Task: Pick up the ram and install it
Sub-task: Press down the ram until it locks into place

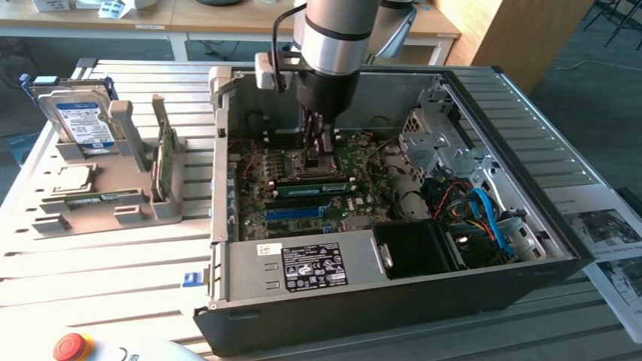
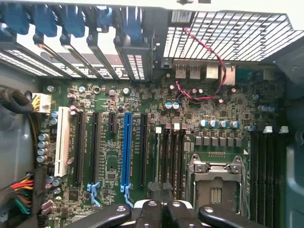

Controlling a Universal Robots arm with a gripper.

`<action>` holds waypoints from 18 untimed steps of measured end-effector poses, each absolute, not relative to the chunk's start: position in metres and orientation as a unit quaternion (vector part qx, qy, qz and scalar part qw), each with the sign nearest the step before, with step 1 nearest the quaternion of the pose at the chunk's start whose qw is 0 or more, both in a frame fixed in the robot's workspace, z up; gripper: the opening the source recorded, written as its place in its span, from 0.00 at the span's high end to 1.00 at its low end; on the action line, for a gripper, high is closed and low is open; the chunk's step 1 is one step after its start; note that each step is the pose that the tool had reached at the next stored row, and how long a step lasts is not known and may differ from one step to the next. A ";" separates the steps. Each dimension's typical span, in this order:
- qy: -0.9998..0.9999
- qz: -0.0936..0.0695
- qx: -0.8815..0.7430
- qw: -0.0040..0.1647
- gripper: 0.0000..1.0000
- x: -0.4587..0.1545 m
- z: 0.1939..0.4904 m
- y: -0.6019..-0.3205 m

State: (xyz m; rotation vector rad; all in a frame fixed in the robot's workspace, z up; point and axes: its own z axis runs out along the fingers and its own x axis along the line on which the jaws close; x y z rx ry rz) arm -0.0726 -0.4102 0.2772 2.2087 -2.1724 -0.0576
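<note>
Exterior view: arm near vertical, wrist straight down into the open PC case, gripper over the motherboard beside the CPU socket. Fingers closed to their narrowest. A green ram stick lies seated in a slot just below the fingertips; can't tell if they touch it. Another stick stands on edge in the grey holder to the exterior view's left, next to the hard drive.

Wrist view: gripper tips pinched together above the black DIMM slots, between the blue PCIe slot and the CPU socket.

Handling: ram is light, thin, stiff, fragile. Grip the long edges mid-length, avoid the chips.
</note>
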 end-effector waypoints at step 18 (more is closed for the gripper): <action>-0.700 -0.038 0.712 0.040 0.90 -0.067 0.316 -0.410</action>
